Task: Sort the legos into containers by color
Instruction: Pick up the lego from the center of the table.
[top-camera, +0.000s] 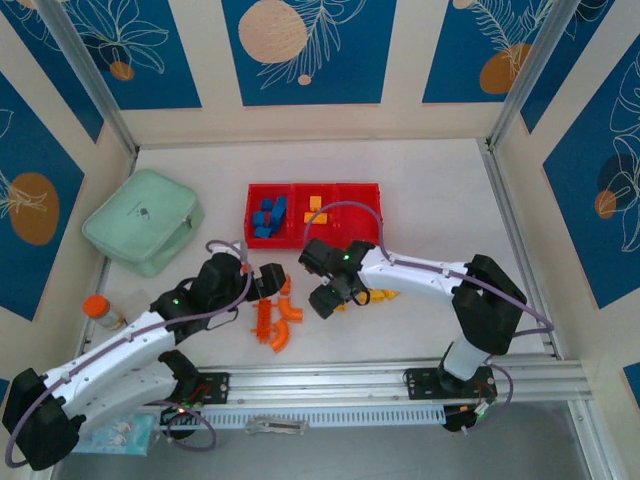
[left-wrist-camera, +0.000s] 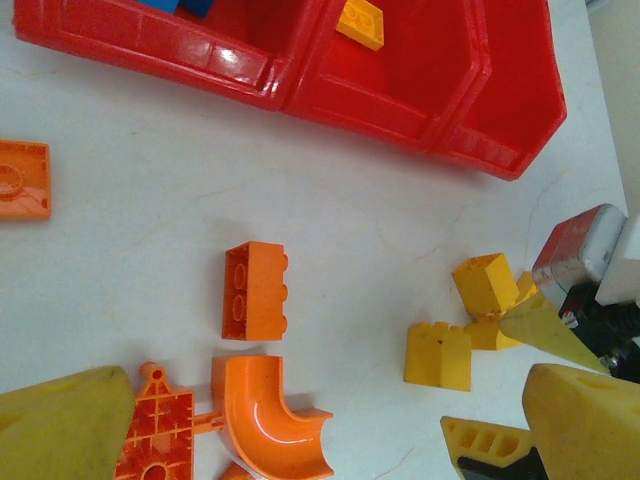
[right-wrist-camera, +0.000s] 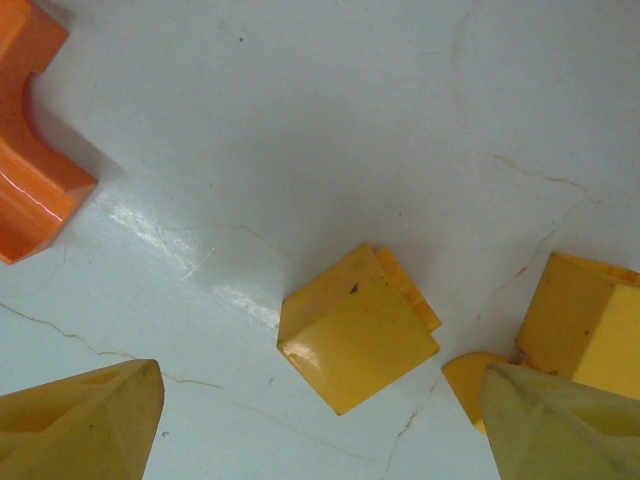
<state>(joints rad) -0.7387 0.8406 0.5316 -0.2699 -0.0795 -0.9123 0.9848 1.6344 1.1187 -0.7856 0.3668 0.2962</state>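
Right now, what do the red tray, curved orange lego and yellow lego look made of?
Red tray: moulded plastic, glossy; bright highlights on its wall.
Curved orange lego: hard plastic, glossy; sharp reflections in its channel.
Yellow lego, middle of the right wrist view: likely the same plastic, softer sheen along one edge.

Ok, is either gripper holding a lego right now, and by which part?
Nothing is held. The right gripper is open around a loose yellow brick on the table; the left gripper is open above the orange curved piece.
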